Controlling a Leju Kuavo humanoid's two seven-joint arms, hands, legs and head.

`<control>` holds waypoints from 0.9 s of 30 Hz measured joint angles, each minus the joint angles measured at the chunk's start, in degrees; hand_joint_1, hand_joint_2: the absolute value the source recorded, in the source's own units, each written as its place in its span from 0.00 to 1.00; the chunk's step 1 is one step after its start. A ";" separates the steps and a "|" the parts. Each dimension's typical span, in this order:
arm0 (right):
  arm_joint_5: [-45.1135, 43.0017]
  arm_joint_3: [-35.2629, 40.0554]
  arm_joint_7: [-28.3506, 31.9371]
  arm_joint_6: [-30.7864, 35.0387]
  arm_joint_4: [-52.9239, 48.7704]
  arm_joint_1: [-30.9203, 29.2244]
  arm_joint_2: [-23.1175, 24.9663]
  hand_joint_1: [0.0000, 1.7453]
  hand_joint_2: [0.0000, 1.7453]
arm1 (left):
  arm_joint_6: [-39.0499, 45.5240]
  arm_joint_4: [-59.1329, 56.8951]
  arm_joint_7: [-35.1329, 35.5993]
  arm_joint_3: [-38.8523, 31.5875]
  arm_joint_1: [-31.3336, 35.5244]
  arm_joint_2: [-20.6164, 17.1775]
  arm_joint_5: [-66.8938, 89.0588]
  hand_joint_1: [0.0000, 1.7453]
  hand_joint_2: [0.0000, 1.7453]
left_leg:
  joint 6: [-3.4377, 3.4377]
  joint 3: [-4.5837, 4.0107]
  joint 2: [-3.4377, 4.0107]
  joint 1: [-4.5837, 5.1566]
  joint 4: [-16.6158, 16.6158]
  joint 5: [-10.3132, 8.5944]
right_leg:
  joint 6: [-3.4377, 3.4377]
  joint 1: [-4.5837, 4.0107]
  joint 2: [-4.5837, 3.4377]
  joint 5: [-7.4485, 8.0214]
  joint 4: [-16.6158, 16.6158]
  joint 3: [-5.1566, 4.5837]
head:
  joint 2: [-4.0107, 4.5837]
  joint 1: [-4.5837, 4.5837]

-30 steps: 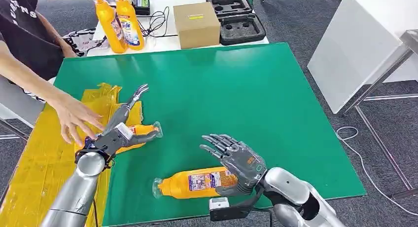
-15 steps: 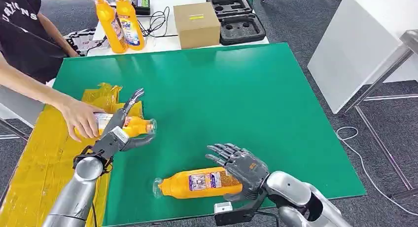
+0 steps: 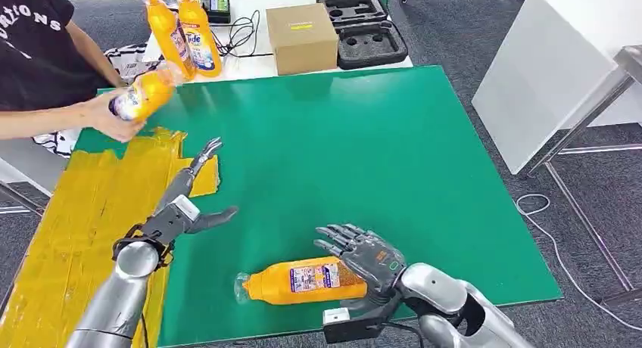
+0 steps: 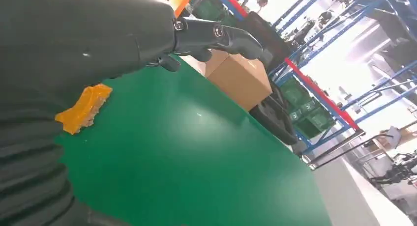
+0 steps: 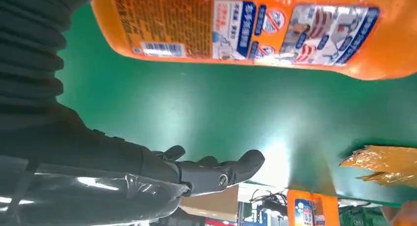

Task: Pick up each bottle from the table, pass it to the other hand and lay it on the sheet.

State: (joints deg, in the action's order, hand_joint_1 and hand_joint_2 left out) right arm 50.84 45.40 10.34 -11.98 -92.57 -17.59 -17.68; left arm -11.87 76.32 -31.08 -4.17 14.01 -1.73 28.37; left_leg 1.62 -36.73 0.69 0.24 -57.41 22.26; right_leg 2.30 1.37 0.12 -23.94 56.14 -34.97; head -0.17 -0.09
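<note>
Hidden: bottle (image 3: 303,280) base is sitting under the right hand (image 3: 367,257); whether the fingers are actually touching it is not showing. Person (image 3: 38,53) is cut off at the frame edge.
Bottle: lying flat on the green table (image 3: 363,151) near its front edge, long axis running left-right, neck pointing toward the robot's left, label facing up.
Right hand: hovering over the bottle's base end, fingers spread apart, not clamped.
Left hand (image 3: 189,204): fingers apart, holding nothing, reaching over the table by the sheet (image 3: 83,212).
Second bottle (image 3: 144,93): being held in the person's hand (image 3: 106,117) above the sheet's far end, tilted.
</note>
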 measured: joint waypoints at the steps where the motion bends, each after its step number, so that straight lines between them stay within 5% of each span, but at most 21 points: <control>1: -0.29 0.11 -0.07 -0.09 0.68 -0.42 0.31 0.00 1.00 | 0.02 0.00 0.00 0.00 -0.04 0.00 0.02 0.00 0.00 | 0.00 0.00 0.00 0.00 0.00 0.00 | 0.00 0.00 0.00 0.00 0.00 0.00 | 0.00 0.00; 27: 0.00 1.68 -1.79 1.38 10.76 -2.67 3.48 0.00 1.00 | 0.07 0.00 0.26 0.04 -0.32 0.00 0.52 0.00 0.00 | 0.00 0.02 0.01 0.00 0.00 0.00 | 0.00 0.00 -0.01 0.00 0.00 0.00 | 0.00 -0.02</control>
State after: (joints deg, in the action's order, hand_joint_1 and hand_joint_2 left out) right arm 50.84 47.08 8.55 -10.60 -81.81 -20.26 -14.21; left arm -11.80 76.32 -30.82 -4.13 13.69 -1.73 28.89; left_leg 1.62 -36.71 0.70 0.24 -57.42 22.26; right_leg 2.30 1.37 0.11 -23.94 56.14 -34.98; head -0.17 -0.11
